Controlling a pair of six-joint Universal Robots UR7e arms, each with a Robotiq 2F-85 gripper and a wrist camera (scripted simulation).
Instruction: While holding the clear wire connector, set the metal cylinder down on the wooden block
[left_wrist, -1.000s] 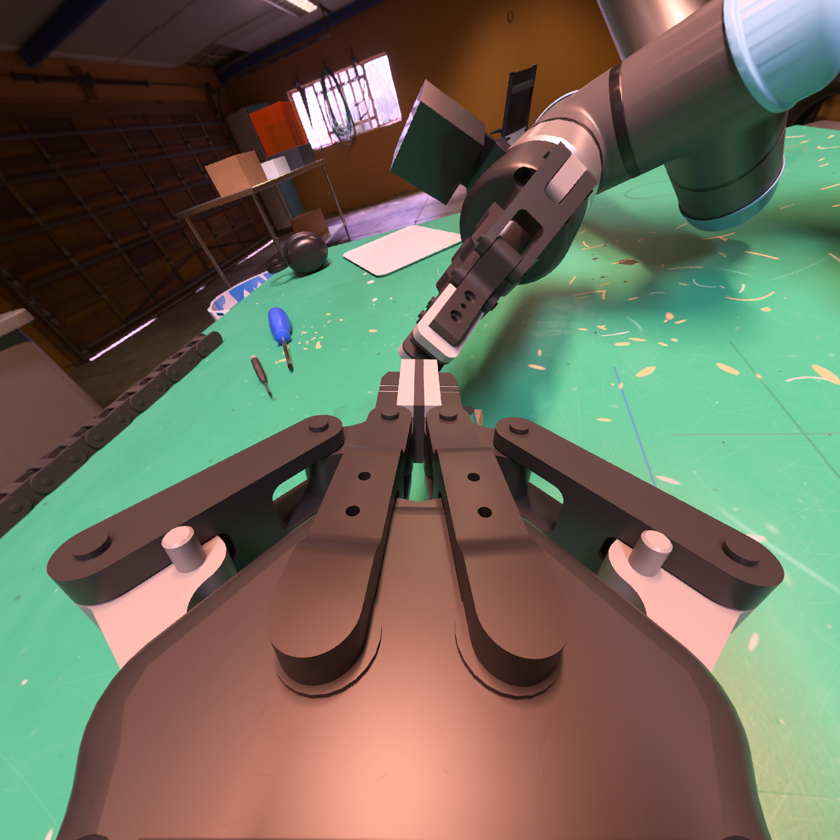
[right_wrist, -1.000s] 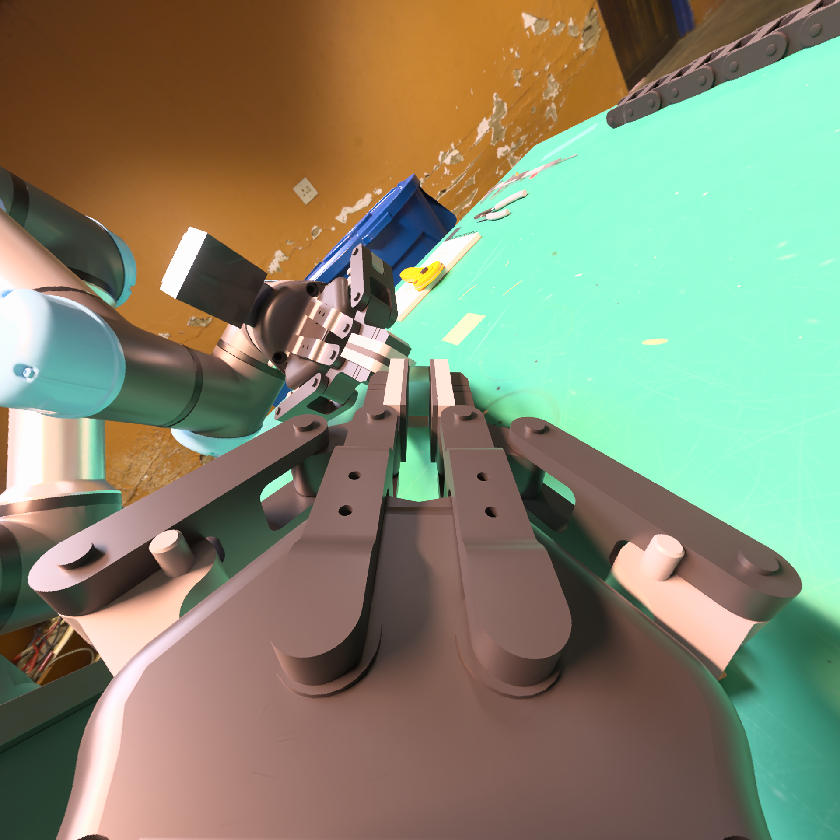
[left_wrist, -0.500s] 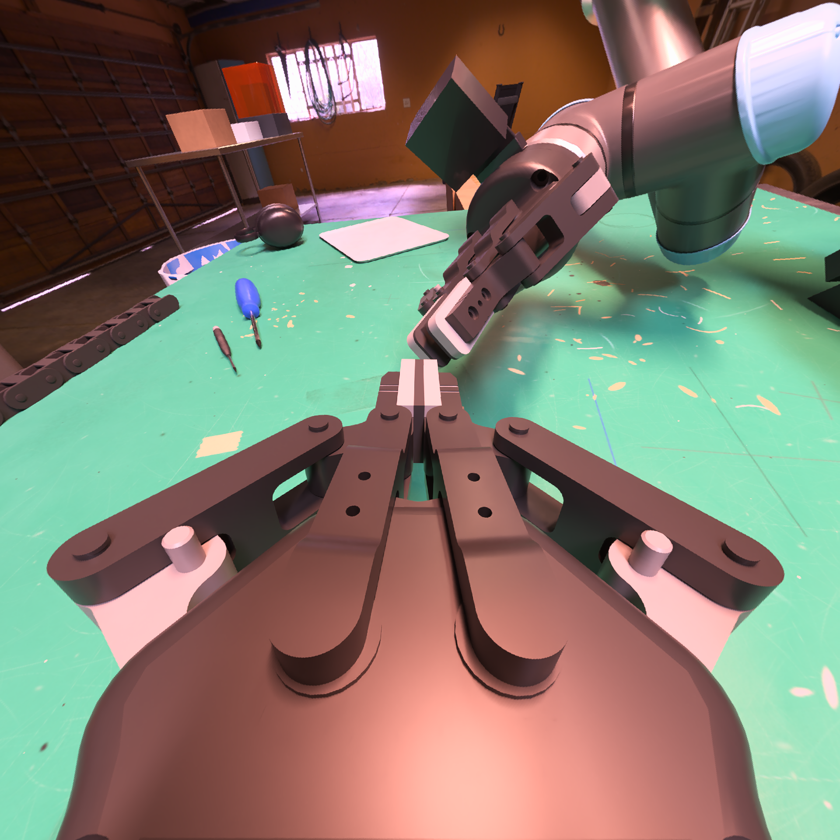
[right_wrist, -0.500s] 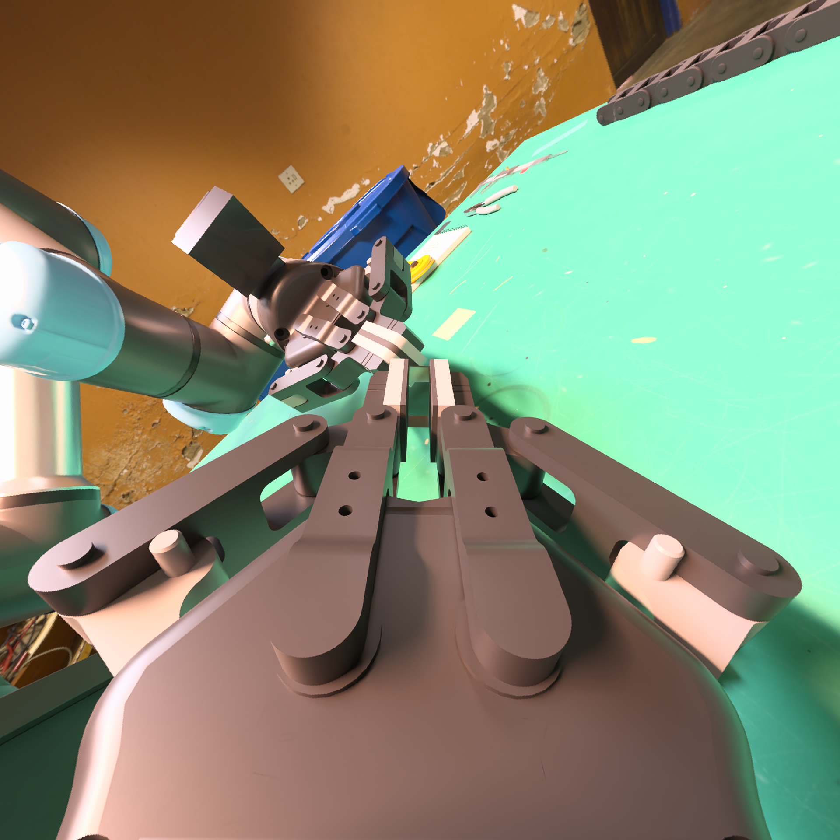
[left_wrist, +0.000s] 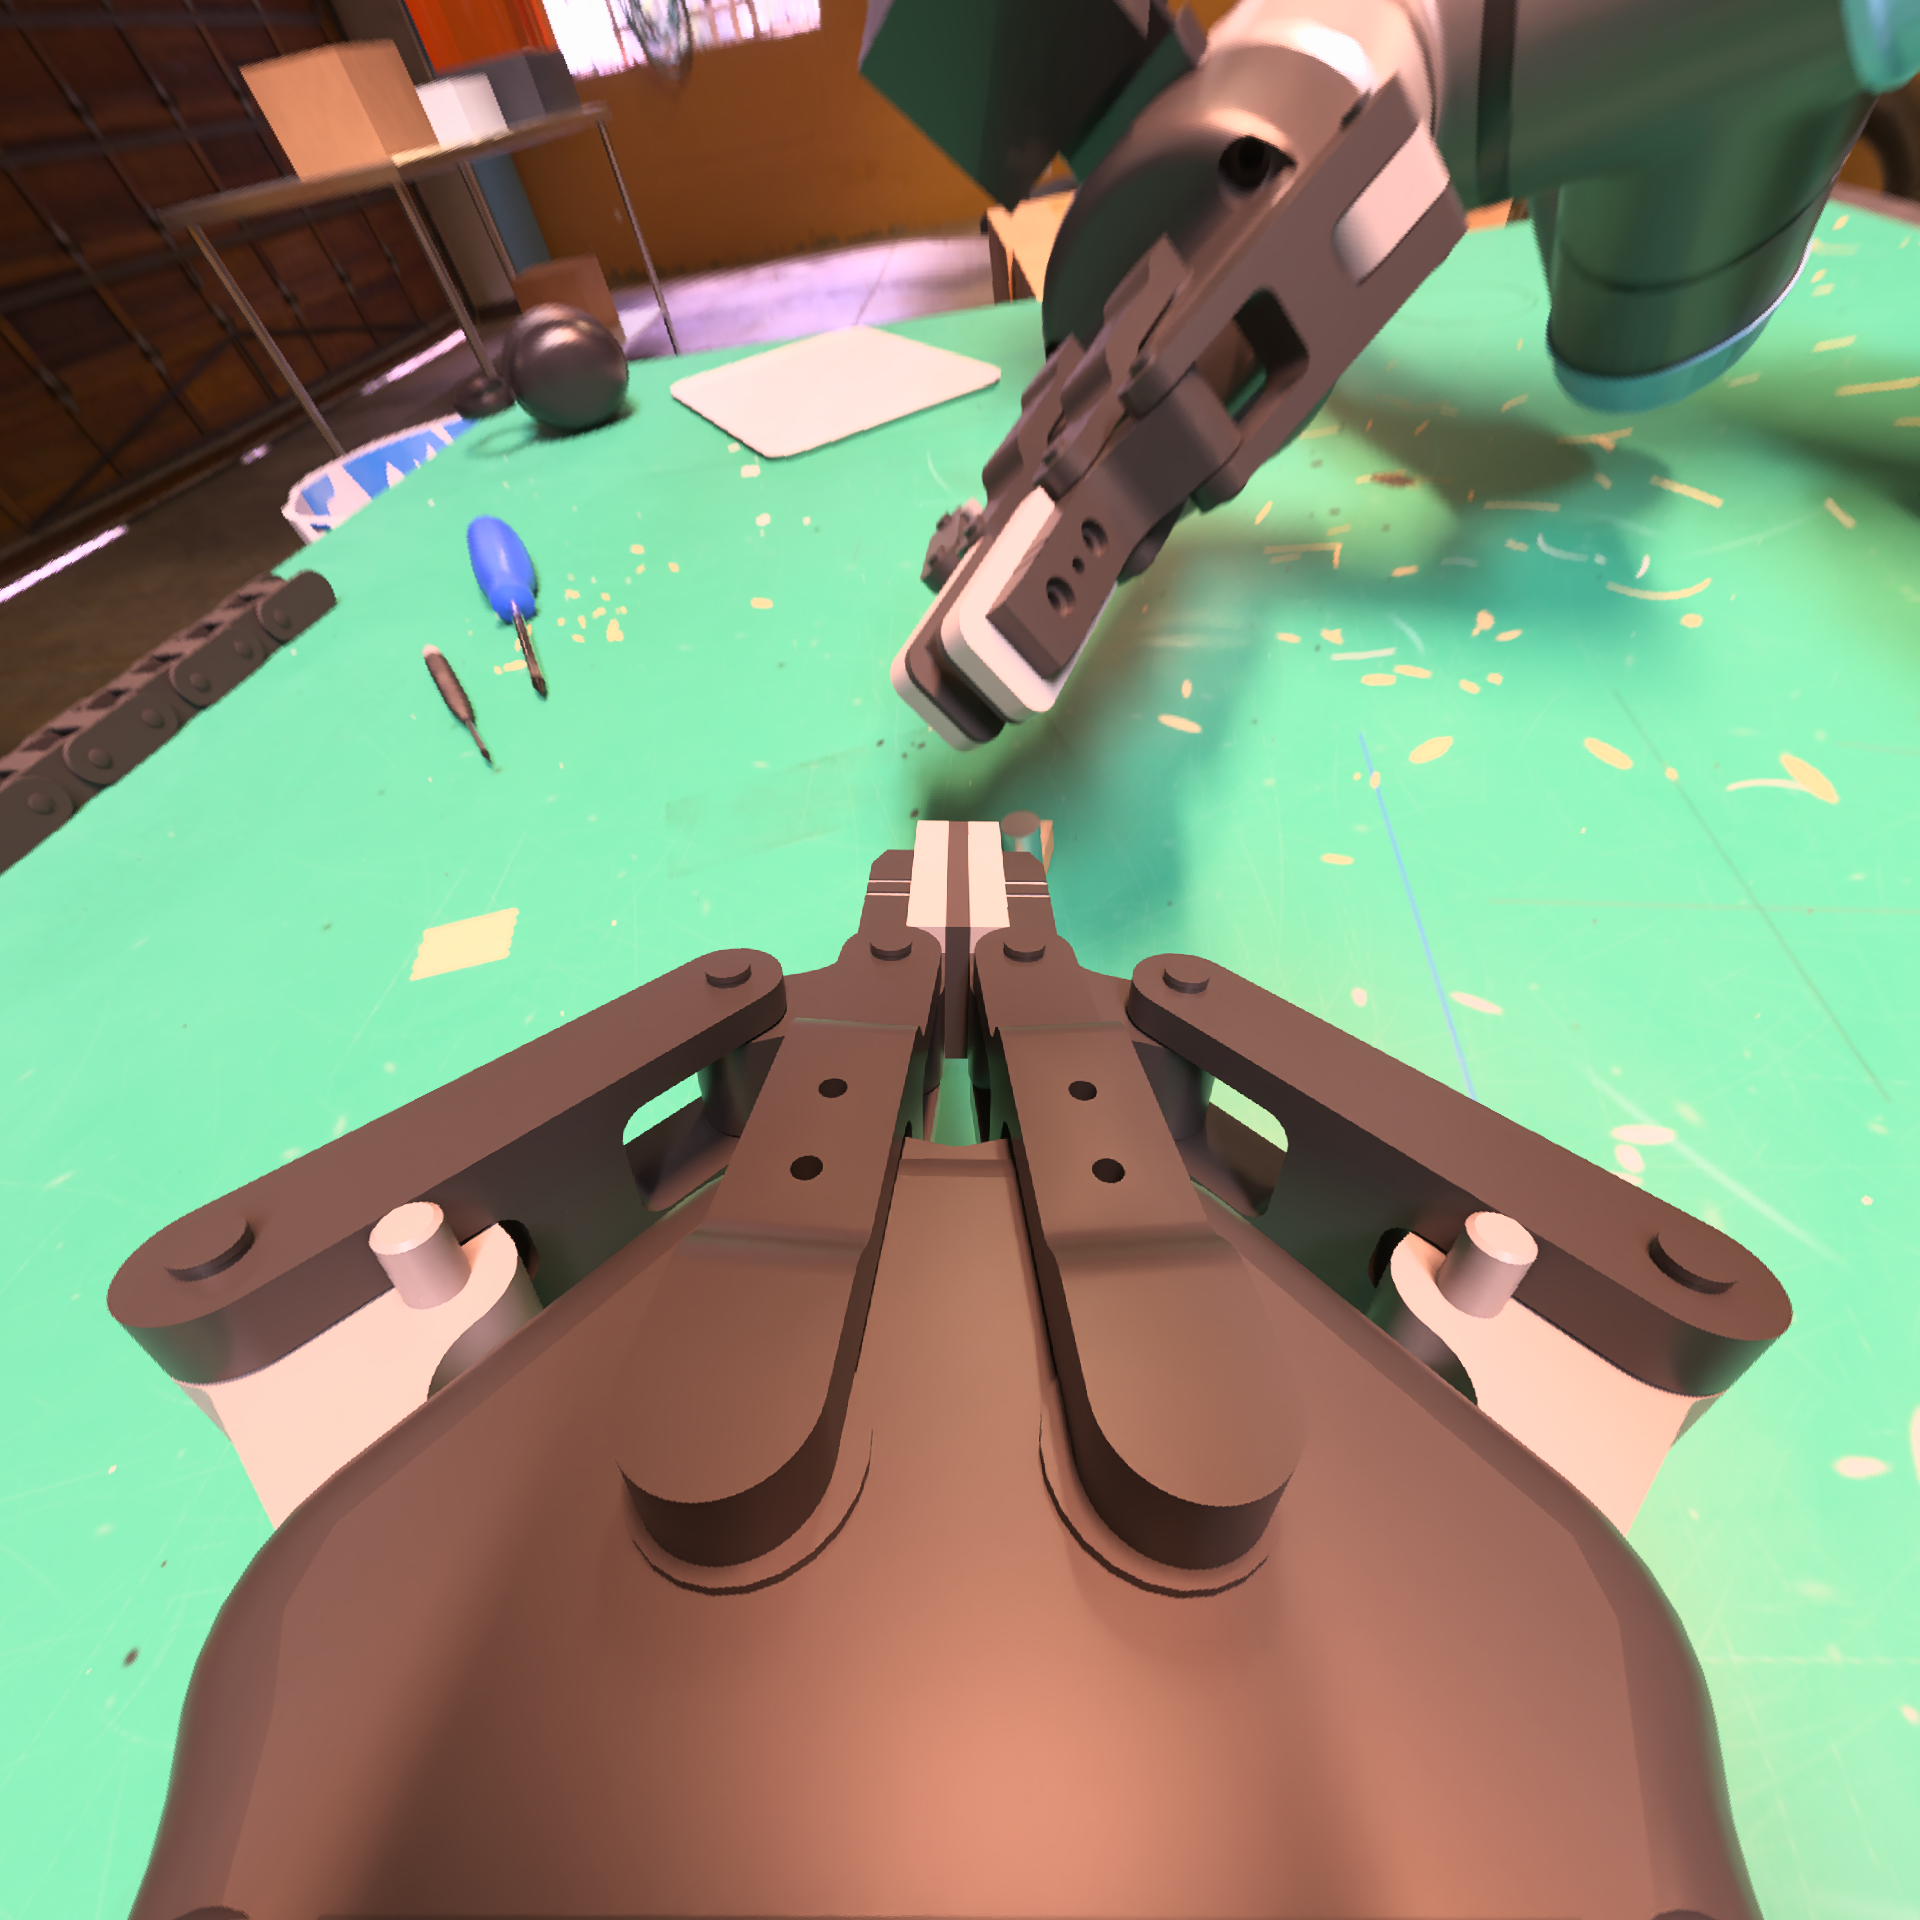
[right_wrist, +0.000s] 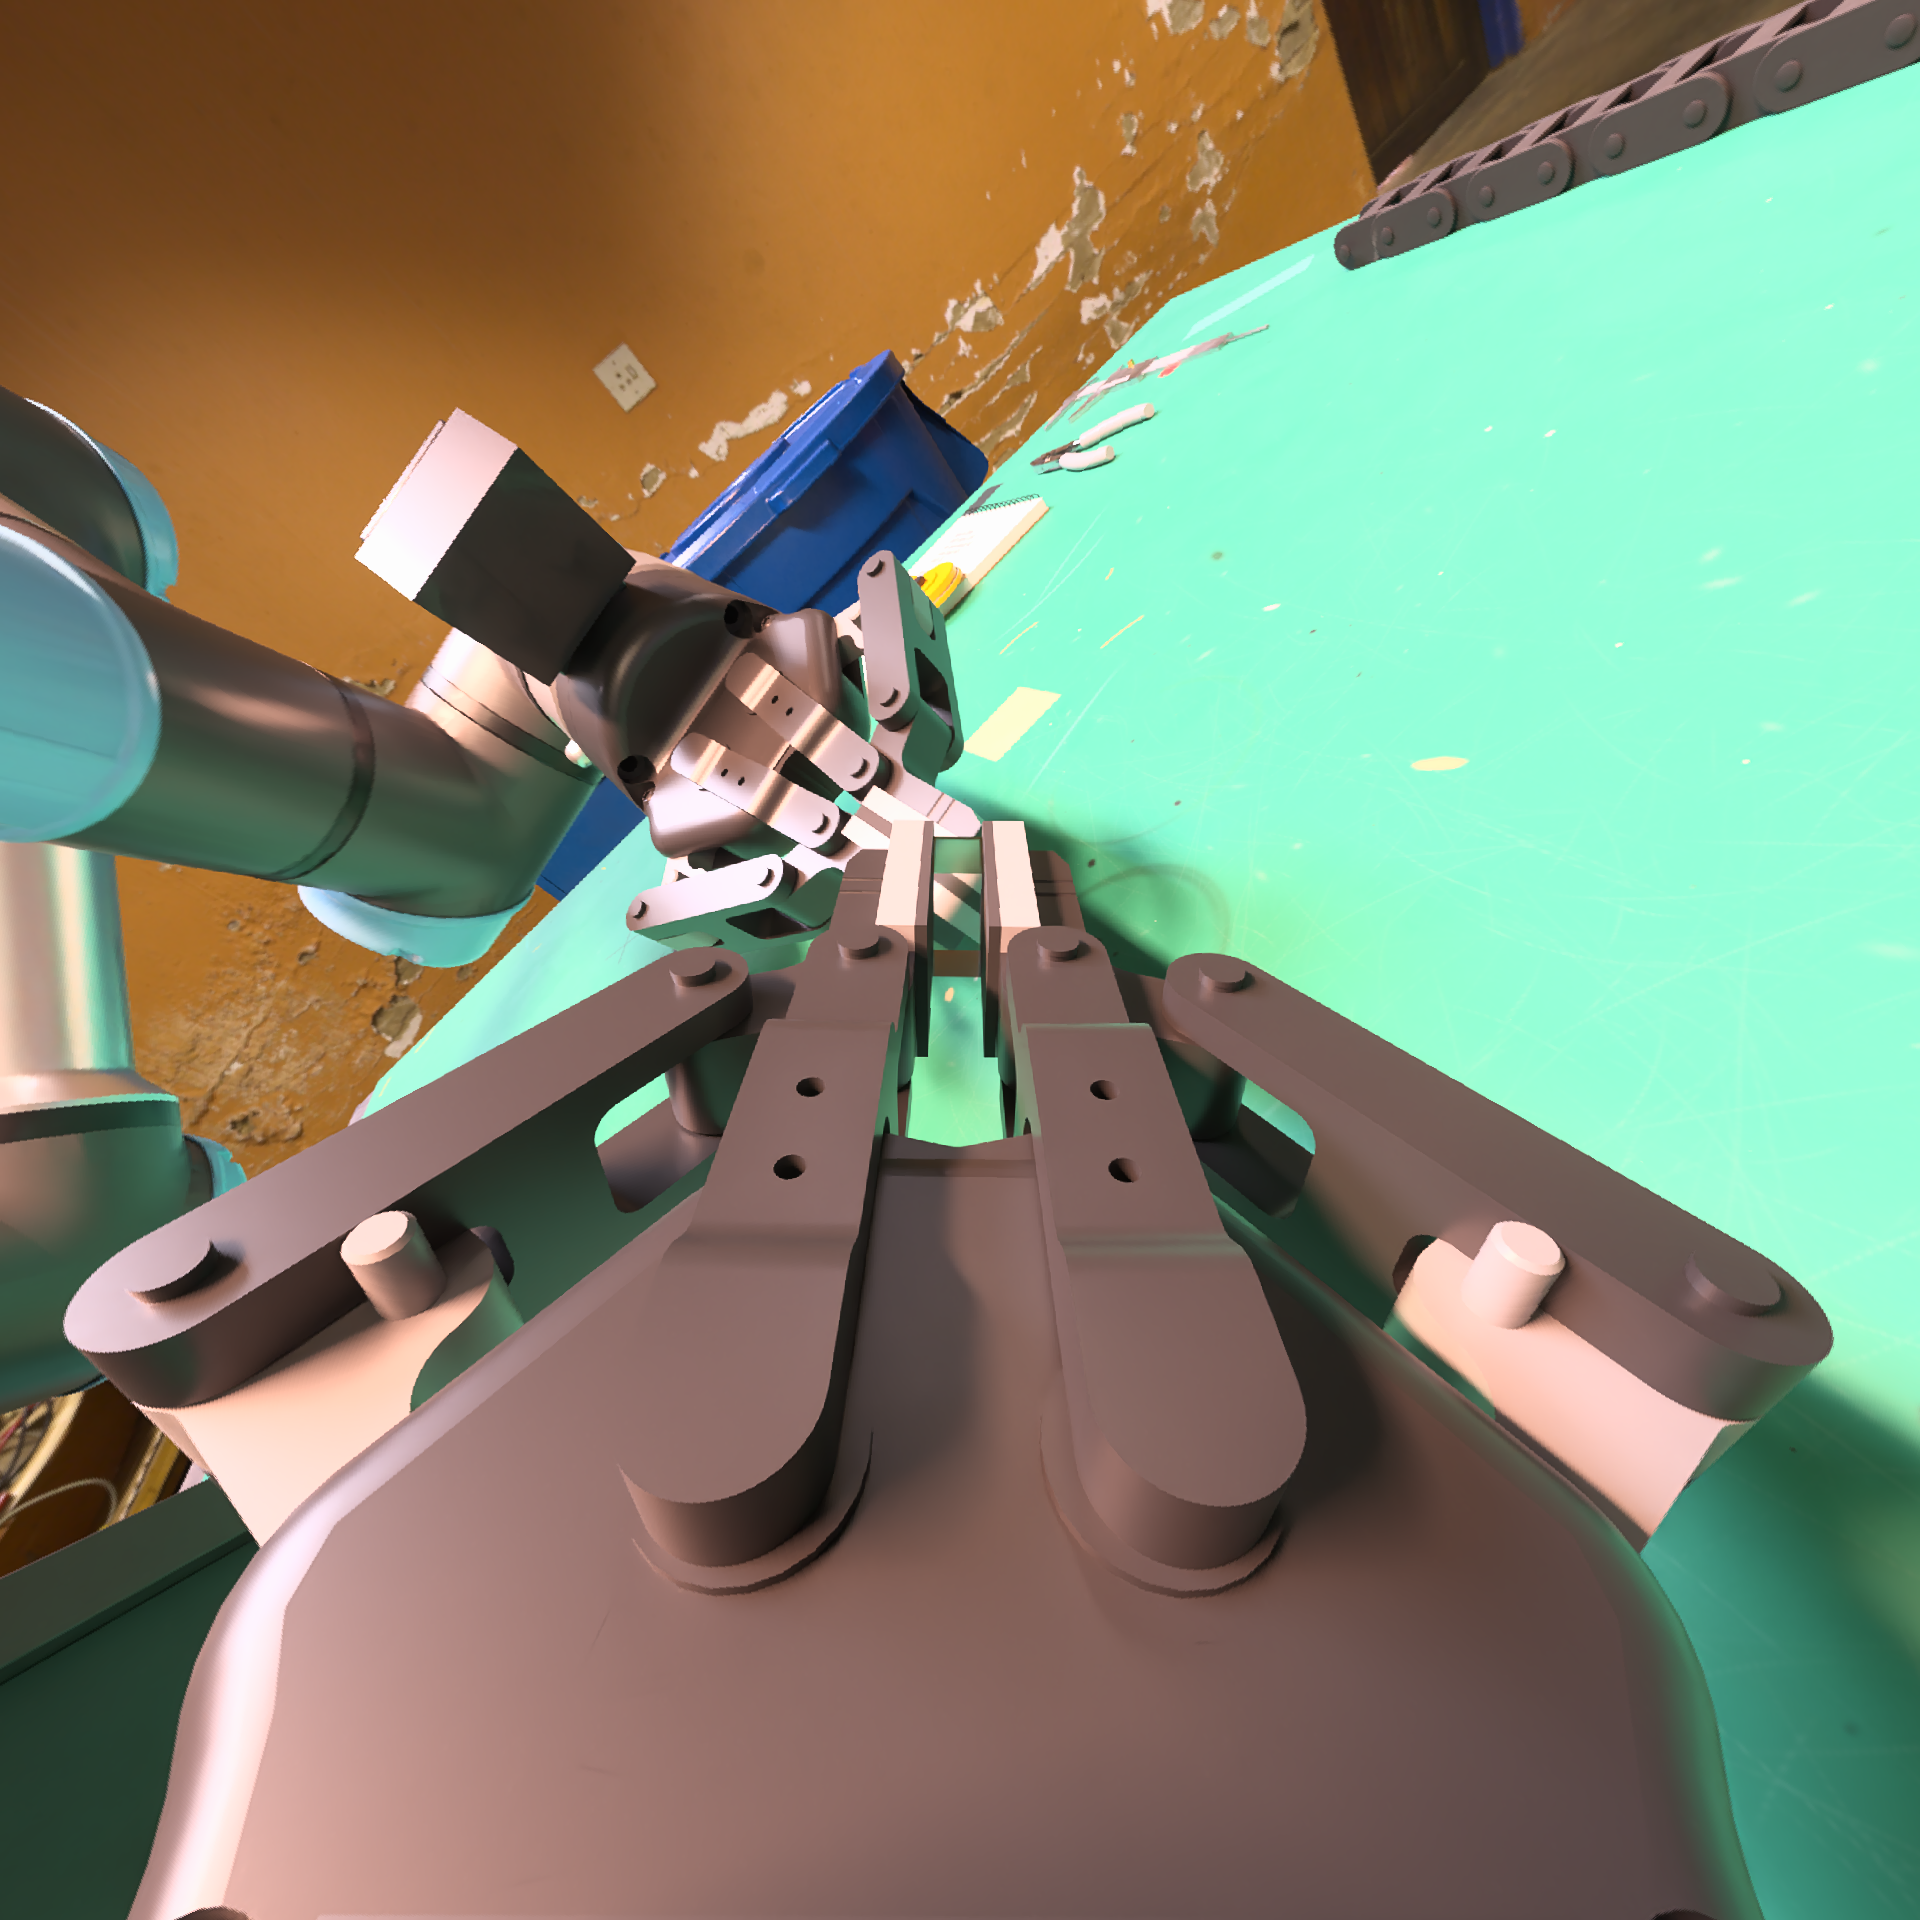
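My left gripper (left_wrist: 961, 831) is shut, its pads almost touching, and nothing shows between them. Just past its right fingertip I see a small grey round top, the metal cylinder (left_wrist: 1021, 826). A tan sliver of the wooden block (left_wrist: 1046, 844) is beside it, and both are mostly hidden by the fingers. My right gripper (right_wrist: 956, 831) is shut on the clear wire connector (right_wrist: 956, 904), which fills the narrow gap between its pads. The right gripper (left_wrist: 971, 717) hangs slanted just above and beyond the left fingertips. The left gripper (right_wrist: 935, 810) shows close to the right fingertips.
On the green table lie a blue-handled screwdriver (left_wrist: 499, 566), a small dark tool (left_wrist: 454, 696), a white pad (left_wrist: 831, 390), a dark ball (left_wrist: 566, 364) and a yellow tape patch (left_wrist: 464, 943). A chain (left_wrist: 135, 707) runs along the left edge. A blue bin (right_wrist: 831, 488) stands by a notepad (right_wrist: 987, 530).
Both grippers stay shut. The two grippers look nearer to each other and larger in each other's views. The grey cylinder top has come into view beside my left fingertips.
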